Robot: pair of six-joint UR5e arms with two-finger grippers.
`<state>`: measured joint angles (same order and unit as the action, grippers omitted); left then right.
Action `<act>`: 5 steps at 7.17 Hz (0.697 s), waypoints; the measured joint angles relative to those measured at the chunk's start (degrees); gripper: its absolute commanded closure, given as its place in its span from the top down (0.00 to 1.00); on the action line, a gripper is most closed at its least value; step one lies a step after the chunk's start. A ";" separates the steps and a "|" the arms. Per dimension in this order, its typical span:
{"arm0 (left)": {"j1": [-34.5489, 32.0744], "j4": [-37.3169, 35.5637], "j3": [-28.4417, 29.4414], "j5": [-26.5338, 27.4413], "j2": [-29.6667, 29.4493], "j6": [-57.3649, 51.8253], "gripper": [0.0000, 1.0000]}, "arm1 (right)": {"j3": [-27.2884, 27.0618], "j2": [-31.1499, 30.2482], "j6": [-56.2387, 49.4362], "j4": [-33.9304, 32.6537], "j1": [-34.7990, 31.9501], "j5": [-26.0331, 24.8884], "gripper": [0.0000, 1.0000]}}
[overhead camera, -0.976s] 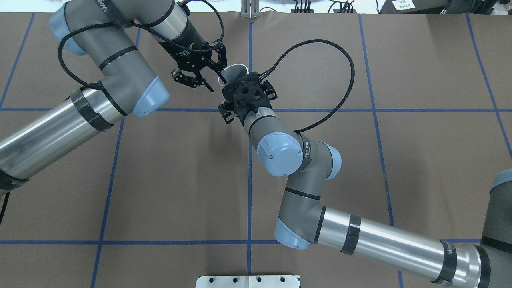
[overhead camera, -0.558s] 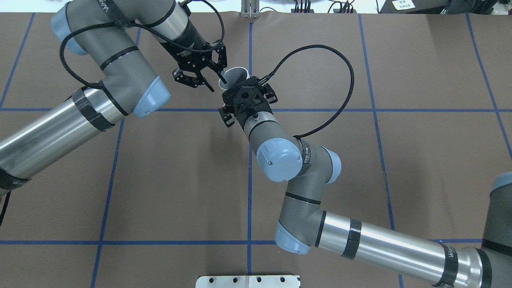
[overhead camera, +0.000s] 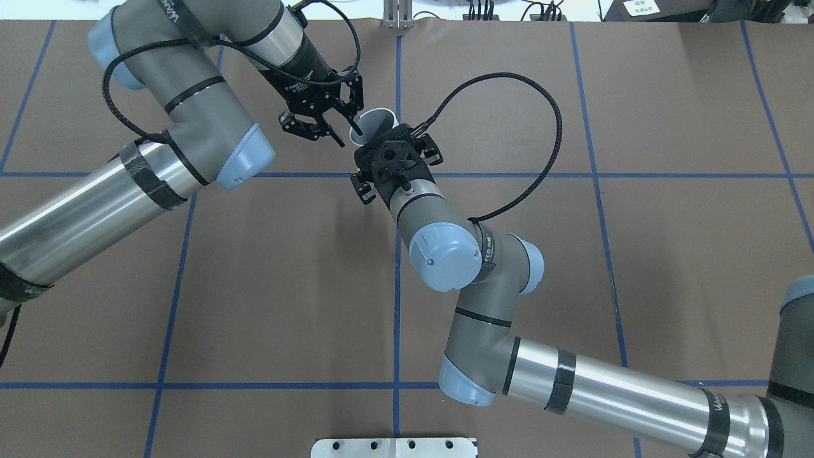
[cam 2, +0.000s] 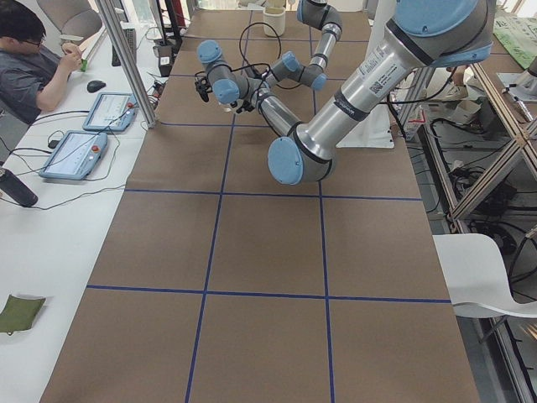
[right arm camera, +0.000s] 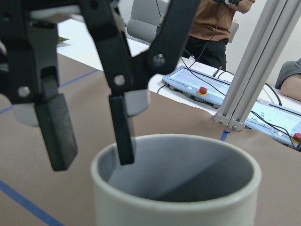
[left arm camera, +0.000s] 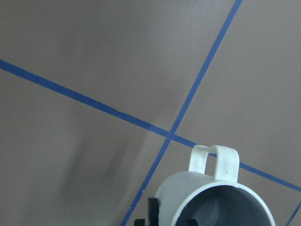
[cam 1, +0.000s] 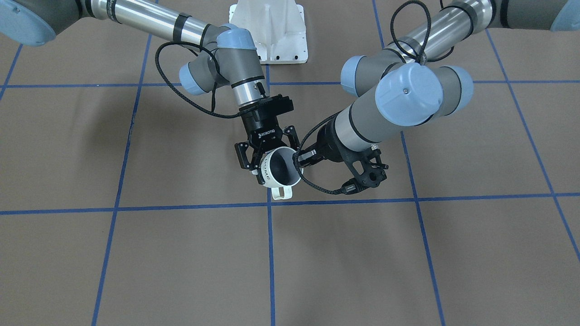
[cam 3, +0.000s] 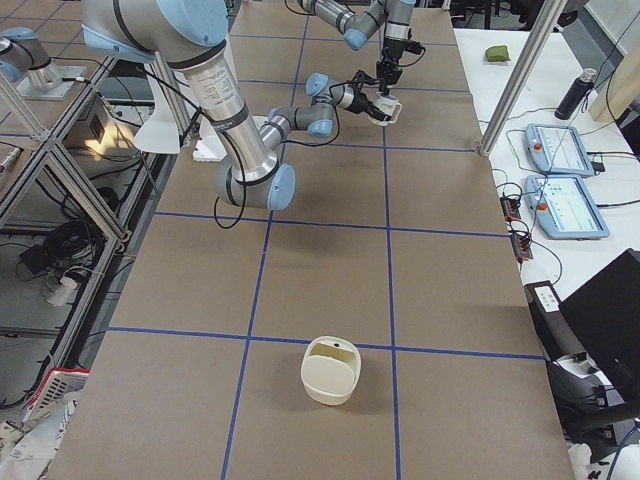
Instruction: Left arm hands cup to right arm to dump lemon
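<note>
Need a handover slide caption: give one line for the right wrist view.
Mid-handover: the left gripper, open, straddles the rim of the cup, one finger inside, one outside.

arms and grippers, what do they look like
Both the left arm and right arm are grey tubes with silver segments, light blue joint caps, black bands and looping black braided cables. The left gripper and right gripper are black, two-fingered; the right reads ROBOTIQ.

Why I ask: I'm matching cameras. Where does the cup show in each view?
Exterior front-facing: cup at centre.
Overhead exterior: cup near the top, centre.
Exterior left: too small to pick out.
Exterior right: cup upper area, right of centre.
Left wrist: cup bottom right.
Right wrist: cup bottom centre.
Shared landmark: blue tape crossing near it.
</note>
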<state>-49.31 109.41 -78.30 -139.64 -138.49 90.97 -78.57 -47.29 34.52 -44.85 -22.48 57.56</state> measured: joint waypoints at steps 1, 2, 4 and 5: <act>0.19 0.01 0.04 0.07 -0.04 0.00 0.39 | 0.00 -0.09 -1.07 -0.17 0.09 -0.04 0.13; 0.41 0.01 0.06 0.38 -0.05 0.00 0.38 | 0.00 -0.16 -1.77 -0.26 0.16 -0.17 0.13; 1.03 0.03 0.07 1.56 -0.10 0.00 0.37 | 0.00 -0.12 -2.44 -0.30 0.23 -0.46 0.13; 1.23 0.05 0.07 1.89 -0.10 -0.02 0.35 | 0.00 -0.07 -2.55 -0.26 0.24 -0.50 0.14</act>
<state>-48.07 109.46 -78.23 -137.75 -138.59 90.95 -78.57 -47.36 31.97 -45.12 -22.24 57.06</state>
